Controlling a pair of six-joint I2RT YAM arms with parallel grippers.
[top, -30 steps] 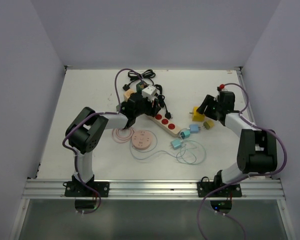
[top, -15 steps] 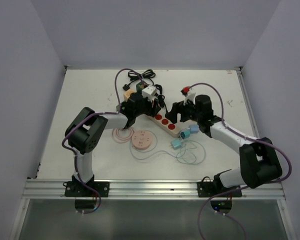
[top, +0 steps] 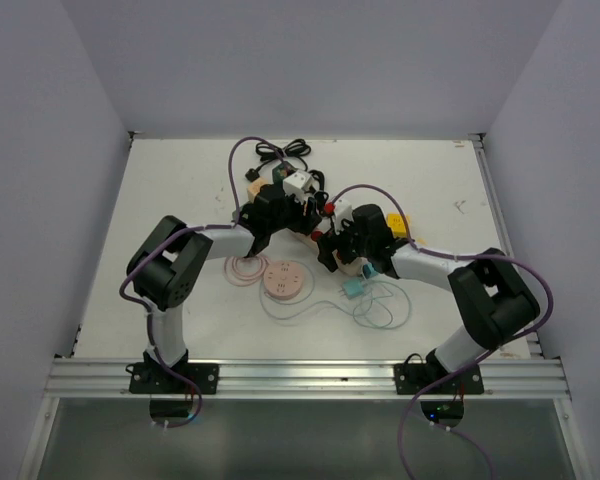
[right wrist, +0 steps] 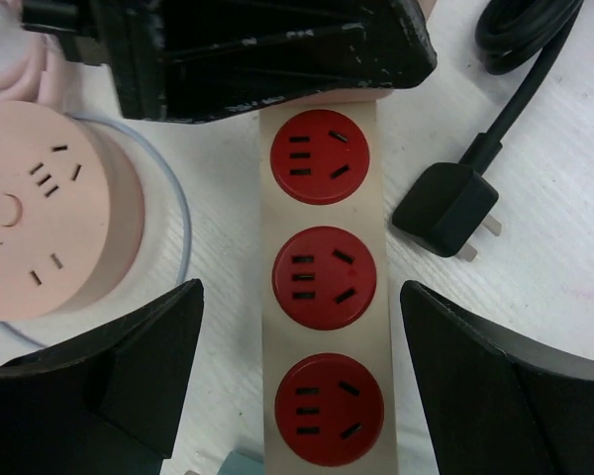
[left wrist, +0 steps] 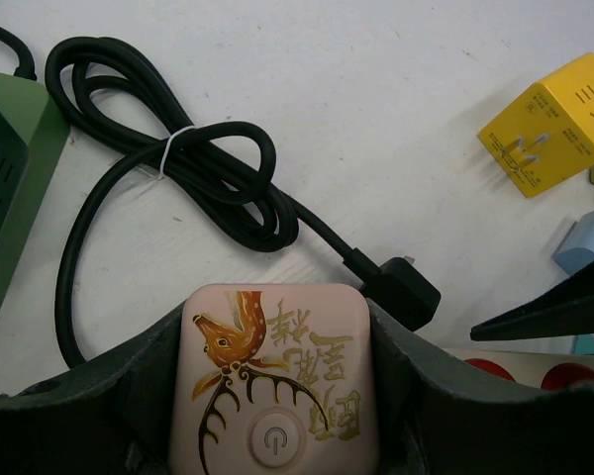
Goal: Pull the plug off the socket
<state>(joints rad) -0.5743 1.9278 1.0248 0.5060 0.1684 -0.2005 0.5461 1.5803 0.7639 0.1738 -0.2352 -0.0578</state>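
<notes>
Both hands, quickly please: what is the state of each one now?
Left hand: closed on the pale pink power strip with red round sockets.
Right hand: open, straddling that strip, holding nothing.

The left gripper and right gripper meet over a power strip at mid-table; a round pink socket lies just nearer the bases; a coiled black cable lies beyond.

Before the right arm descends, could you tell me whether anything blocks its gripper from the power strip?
Nothing visible does: the open right gripper hangs over the power strip, its red sockets bare; the black plug lies beside it.
</notes>
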